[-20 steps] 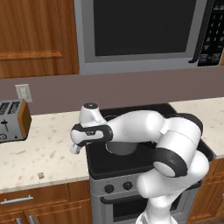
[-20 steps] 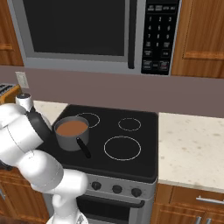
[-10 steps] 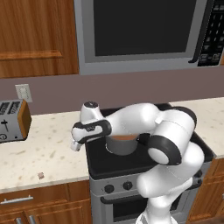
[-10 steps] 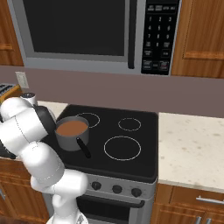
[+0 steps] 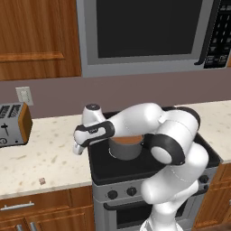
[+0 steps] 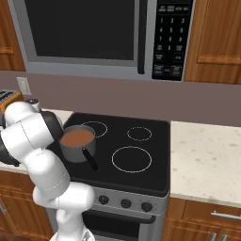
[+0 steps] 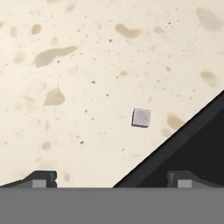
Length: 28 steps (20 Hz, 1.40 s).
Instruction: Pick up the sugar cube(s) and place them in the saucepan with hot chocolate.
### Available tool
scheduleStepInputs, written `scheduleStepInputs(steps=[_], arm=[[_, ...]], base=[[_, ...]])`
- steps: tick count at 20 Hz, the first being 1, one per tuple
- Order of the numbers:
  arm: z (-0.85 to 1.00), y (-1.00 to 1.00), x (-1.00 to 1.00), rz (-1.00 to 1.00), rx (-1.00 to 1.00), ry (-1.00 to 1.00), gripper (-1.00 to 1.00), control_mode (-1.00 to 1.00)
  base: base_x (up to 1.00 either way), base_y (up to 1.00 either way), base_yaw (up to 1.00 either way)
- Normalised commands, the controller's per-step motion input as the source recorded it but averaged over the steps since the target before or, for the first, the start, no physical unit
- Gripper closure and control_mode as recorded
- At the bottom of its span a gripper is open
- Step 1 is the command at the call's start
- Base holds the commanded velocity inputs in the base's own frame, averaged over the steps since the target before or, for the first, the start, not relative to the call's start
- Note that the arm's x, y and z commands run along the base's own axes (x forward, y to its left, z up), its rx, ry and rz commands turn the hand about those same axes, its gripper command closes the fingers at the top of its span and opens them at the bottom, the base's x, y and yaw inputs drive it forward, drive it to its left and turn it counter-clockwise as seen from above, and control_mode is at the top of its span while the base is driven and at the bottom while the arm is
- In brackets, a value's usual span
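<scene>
Arm reaches left past the stove; tool (image 7: 109, 178), fully open and empty, now hangs over grey sugar cube (image 7: 141, 117) near worktop's stove edge. Grasp next.

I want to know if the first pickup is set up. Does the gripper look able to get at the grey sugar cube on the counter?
Probably yes. The gripper is open above the grey sugar cube, which lies alone on the counter near the stove edge, with nothing over it.
</scene>
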Motion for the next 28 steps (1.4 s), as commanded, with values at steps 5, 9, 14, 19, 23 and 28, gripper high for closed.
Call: scheduleStepInputs(steps=[5, 9, 14, 19, 23, 28], arm=[[-0.23, 0.01, 0.02, 0.00, 0.00, 0.00, -1.00, -1.00], [-0.28, 0.00, 0.00, 0.00, 0.00, 0.00, -1.00, -1.00], [-0.05, 0.00, 0.02, 0.00, 0.00, 0.00, -1.00, -1.00], [0.00, 0.00, 0.15, 0.00, 0.00, 0.00, -1.00, -1.00], [0.00, 0.03, 0.15, 0.00, 0.00, 0.00, -1.00, -1.00], [0.00, 0.06, 0.07, 0.00, 0.00, 0.00, -1.00, -1.00]], base=[[0.00, 0.00, 0.00], [0.00, 0.00, 0.00], [0.00, 0.00, 0.00], [0.00, 0.00, 0.00], [0.00, 0.00, 0.00], [0.00, 0.00, 0.00]])
